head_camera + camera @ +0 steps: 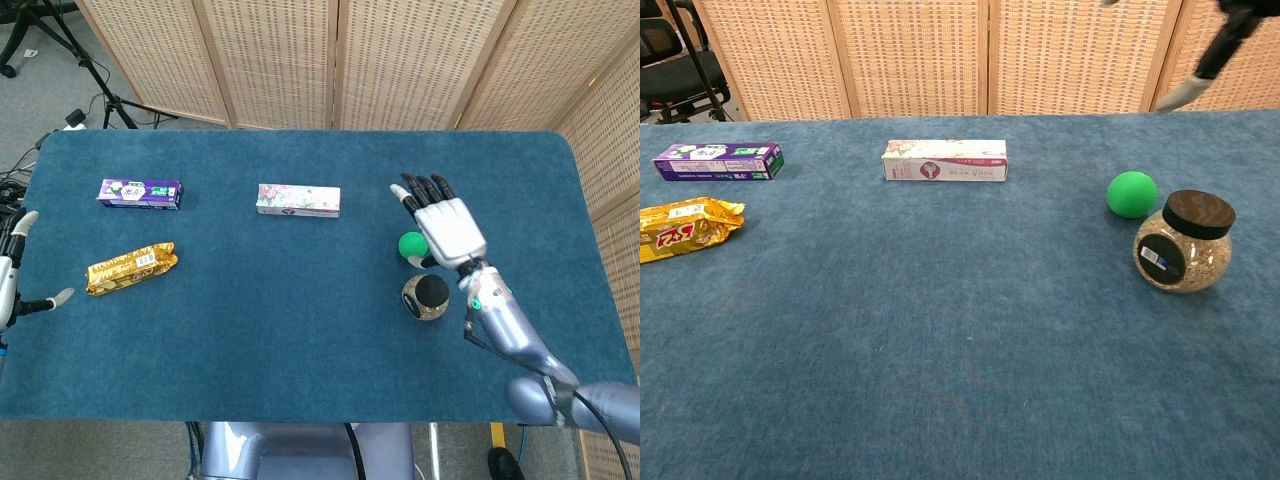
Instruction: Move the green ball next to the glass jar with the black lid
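While the right robot hand (447,226) hovers above the bench (300,340) with fingers spread and holding nothing, the green ball (1131,194) rests on the blue cloth just beside the glass jar with the black lid (1185,240), at about its ten o'clock in the chest view. At the bench's left edge, the left robot hand (12,280) also shows parted, empty fingers. A floral box (945,160), a purple box (718,161) and a gold snack packet (682,227) lie well apart from the ball.

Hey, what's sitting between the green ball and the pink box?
Nothing. In the chest view only bare blue tablecloth lies between the green ball and the pink box.
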Controlling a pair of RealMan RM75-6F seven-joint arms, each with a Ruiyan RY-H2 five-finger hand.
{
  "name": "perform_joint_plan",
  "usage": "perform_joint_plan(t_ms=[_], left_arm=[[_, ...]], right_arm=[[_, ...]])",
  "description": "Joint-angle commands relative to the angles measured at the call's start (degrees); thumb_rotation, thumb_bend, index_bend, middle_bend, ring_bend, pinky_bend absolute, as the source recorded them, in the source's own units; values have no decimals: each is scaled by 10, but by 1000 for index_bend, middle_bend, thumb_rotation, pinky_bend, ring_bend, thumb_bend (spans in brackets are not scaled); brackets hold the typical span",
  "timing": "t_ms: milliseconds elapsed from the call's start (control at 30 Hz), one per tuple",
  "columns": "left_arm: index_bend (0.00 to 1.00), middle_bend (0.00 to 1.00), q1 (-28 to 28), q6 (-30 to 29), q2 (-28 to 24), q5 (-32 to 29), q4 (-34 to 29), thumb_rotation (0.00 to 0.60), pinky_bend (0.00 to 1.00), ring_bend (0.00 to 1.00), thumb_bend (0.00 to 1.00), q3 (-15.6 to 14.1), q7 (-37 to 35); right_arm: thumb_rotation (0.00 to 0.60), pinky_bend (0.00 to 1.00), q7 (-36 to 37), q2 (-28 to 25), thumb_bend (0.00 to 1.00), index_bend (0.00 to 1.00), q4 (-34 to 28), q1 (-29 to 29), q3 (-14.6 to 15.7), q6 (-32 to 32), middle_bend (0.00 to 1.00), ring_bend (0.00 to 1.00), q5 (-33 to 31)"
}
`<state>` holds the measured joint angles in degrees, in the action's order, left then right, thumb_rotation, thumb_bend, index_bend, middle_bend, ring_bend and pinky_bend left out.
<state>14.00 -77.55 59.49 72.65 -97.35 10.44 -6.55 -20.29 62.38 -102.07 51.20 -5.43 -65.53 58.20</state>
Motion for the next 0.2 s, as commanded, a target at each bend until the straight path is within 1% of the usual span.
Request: perform_joint_plan(t_ms=[33, 100, 200], left_arm=[[0, 0, -18, -26, 4, 37, 16, 600, 0, 0, 0, -17, -18], [0, 0, -27, -46, 13, 51, 24, 600, 0, 0, 0, -22, -20], [0, 0, -39, -64, 22, 62, 30, 600, 0, 0, 0, -30, -23]], right_arm=[[600, 0, 122, 25, 0, 0, 29, -172, 65, -231, 0, 0, 231], [600, 0, 147, 46, 0, 0, 63, -208, 76, -275, 0, 0, 261], [600, 0, 163, 57, 0, 0, 87, -252, 94, -315, 0, 0, 277]])
